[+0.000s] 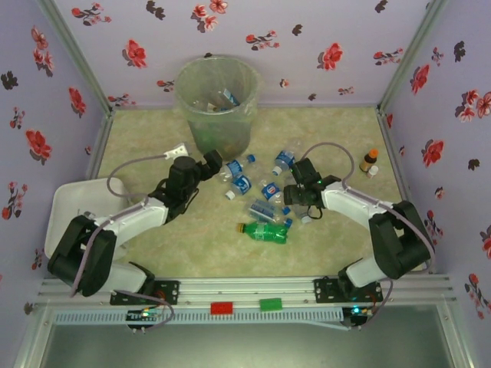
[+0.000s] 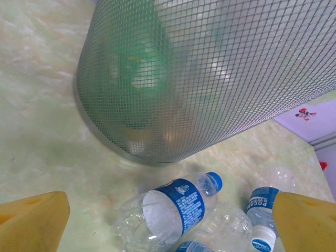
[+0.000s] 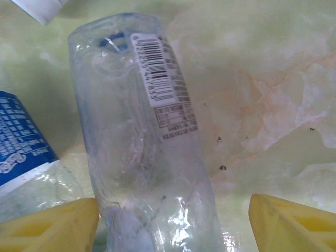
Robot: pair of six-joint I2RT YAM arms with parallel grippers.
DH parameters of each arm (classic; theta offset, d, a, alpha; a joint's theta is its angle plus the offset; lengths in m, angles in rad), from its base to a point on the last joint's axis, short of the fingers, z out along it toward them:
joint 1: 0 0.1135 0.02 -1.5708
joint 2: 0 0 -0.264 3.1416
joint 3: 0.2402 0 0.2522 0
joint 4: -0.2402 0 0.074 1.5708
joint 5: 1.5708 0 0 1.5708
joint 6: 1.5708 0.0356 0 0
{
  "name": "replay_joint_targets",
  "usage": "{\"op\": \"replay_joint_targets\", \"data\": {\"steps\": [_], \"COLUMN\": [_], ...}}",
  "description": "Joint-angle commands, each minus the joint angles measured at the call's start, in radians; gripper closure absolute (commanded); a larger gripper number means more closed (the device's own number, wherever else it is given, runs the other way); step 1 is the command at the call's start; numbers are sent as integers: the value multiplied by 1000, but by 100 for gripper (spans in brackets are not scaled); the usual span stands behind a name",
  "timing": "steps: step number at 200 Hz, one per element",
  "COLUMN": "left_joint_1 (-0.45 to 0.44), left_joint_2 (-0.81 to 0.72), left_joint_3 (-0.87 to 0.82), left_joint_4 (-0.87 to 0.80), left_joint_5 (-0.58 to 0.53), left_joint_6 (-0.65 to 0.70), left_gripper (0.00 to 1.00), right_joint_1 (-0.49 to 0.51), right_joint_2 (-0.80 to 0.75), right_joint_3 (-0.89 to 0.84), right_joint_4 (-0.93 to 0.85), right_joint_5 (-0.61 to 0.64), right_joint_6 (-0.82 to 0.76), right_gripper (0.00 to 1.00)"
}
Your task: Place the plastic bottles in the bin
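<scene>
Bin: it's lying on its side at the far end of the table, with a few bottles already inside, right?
Not quite: the bin stands upright, mouth up, at the far end of the table, with a few bottles already inside. The top external view shows it.

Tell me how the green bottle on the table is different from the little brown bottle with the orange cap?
The green bottle lies on its side, but the brown bottle stands upright. The green bottle is much bigger than the brown bottle. The green bottle is near the middle of the table, while the brown bottle stands off by the right wall. Both are on the table, outside the bin.
</scene>
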Motion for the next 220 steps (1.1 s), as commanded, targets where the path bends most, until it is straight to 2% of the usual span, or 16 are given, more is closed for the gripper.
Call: {"op": "replay_joint_targets", "data": {"steps": [1, 166, 220], "left_joint_1": [-4, -4, 38], "left_joint_2": [17, 22, -3], "left_joint_3": [31, 52, 37], "left_joint_4": [33, 12, -1], "left_joint_5": [6, 5, 4], "left_joint_6": [-7, -4, -14], "left_gripper": [0, 0, 0], "right_joint_1": [-14, -45, -49], "right_joint_2": [22, 86, 99], "right_joint_3": [15, -22, -33], "right_joint_4": [27, 89, 103], "right_joint_5": [1, 2, 1], "right_joint_6": [-7, 14, 24], "right_gripper": [24, 28, 32]}}
